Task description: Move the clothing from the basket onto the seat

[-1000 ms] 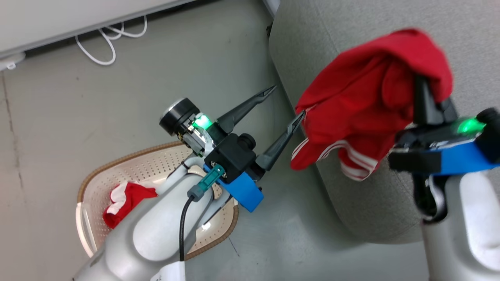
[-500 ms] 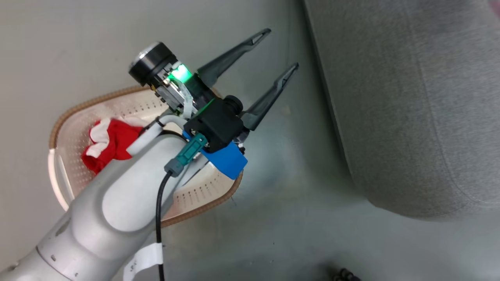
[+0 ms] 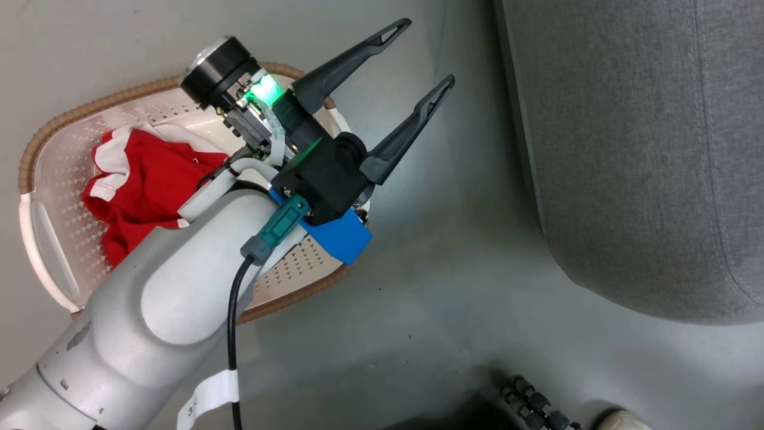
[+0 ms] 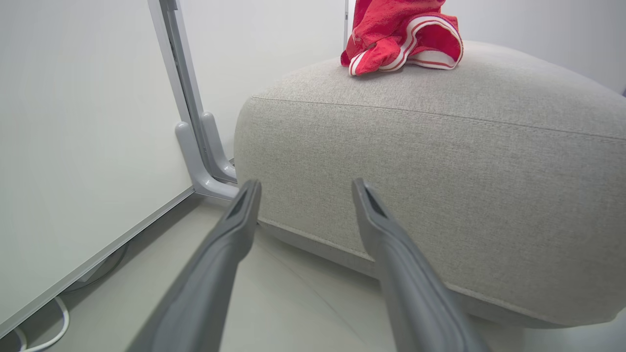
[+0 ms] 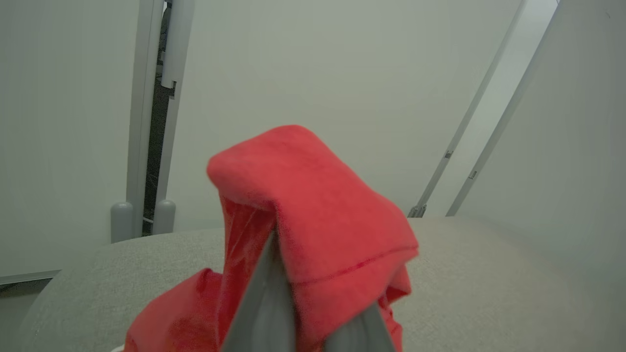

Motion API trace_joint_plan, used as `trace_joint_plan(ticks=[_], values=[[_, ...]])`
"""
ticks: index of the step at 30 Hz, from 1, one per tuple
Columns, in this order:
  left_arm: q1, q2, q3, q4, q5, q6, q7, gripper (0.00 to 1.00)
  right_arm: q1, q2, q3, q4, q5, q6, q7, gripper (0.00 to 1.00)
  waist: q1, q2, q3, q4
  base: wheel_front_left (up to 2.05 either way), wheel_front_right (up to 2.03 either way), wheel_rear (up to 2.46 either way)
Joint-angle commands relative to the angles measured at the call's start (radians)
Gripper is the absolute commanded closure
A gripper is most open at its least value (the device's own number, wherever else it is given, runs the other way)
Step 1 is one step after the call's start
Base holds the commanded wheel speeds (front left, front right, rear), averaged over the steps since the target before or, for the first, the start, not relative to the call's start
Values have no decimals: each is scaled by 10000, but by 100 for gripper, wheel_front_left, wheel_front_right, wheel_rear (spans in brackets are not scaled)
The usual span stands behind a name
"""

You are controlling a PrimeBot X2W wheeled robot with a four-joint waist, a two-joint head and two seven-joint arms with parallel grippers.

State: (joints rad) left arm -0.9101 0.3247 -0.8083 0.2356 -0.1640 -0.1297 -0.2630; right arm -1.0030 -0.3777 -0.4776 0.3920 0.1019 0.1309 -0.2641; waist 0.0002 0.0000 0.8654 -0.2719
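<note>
Two red garments are split between start and goal. One garment (image 5: 313, 205) is pinched in the right gripper (image 5: 275, 254), whose fingers are closed together with the fabric draped over their tips like a hood. In the left wrist view its striped hem rests on the top of the seat (image 3: 627, 149), not far from the rounded front edge. The other garment (image 3: 149, 179) lies crumpled on the floor of the basket (image 3: 27, 161), partly under the left forearm. The left gripper (image 3: 428, 51) hangs over the bare floor between basket and seat, its fingers spread wide and holding nothing. The main risk, as I judge it, is at release: because the cloth caps the fingertips, it may cling to them when they part and be dragged back off the cushion as the arm withdraws. Set down this near the curved edge, the loose bundle could also slide to the floor. Later, a careless reach for the remaining piece could shove or tip the light basket.
</note>
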Motion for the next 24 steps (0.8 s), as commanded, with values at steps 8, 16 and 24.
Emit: trace_joint_plan(ticks=[8, 16, 24], values=[[-240, 51, 33, -89, 5, -11, -28, 0, 941, 722, -377, 1461, -114, -2, -6, 100, -2, 0, 175, 197, 0, 0, 0], [-63, -163, 214, -161, -32, 73, -28, 0, 1908, 807, -474, 725, -102, -2, -6, 0, -2, 0, -275, 396, 0, 0, 0], [766, -614, 932, -312, -296, 217, -29, 0, 3933, 1115, -234, -1445, -137, -2, -7, 0, -2, 0, -1816, 518, 0, 0, 0]])
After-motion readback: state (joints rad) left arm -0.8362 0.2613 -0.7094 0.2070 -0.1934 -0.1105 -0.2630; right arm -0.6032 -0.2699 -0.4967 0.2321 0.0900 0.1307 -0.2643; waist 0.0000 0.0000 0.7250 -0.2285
